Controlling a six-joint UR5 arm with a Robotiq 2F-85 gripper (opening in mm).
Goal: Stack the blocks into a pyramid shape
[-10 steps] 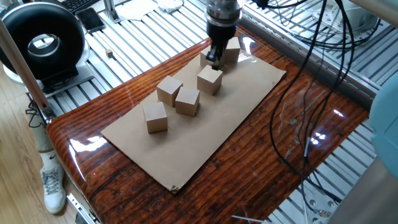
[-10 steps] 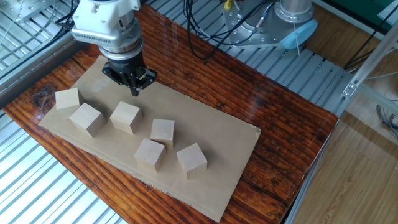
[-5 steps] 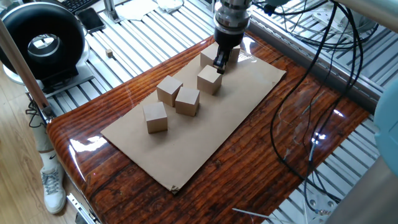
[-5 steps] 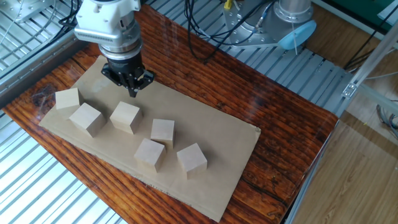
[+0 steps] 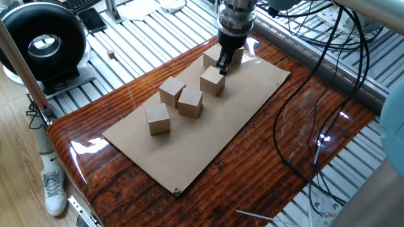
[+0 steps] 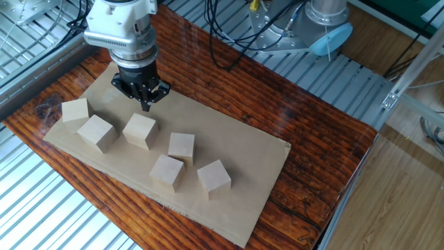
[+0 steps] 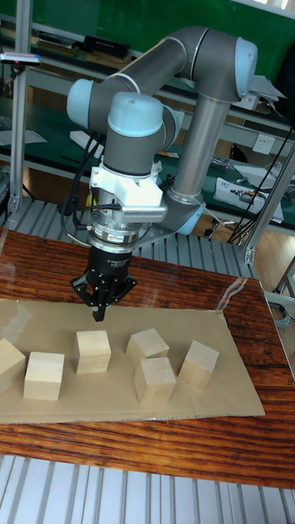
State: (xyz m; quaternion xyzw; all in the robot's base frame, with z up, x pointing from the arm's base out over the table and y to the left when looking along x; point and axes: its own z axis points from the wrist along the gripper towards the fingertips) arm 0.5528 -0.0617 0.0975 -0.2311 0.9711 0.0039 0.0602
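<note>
**Tool repositioned, no block picked yet**

Tool (image 6: 146, 104) has shifted a little over the last second: in the other fixed view it moves slightly up and away from the block row; in one fixed view it goes from over the far blocks to a bit further back. Last half second: almost no motion. Fingers look pressed together at the tips and hold nothing. My read: still lining up for a first pick, stacking not started.

Blocks relative to the tool, other fixed view:
- nearest block (image 6: 140, 130) sits just below the tool tips, apart from them
- next block (image 6: 96, 133) beside that one, further toward the mat's end
- end block (image 6: 75, 110) off to the tool's side, near the mat corner
- remaining three (image 6: 182, 146), (image 6: 167, 172), (image 6: 214, 176) trail away along the mat, well apart from the tool

All six lie flat on the cardboard mat (image 6: 236, 149) on the wooden surface (image 6: 312, 132), none stacked. In the tall fixed view the tool (image 7: 100, 312) hangs above the mat, behind the block row.
</note>
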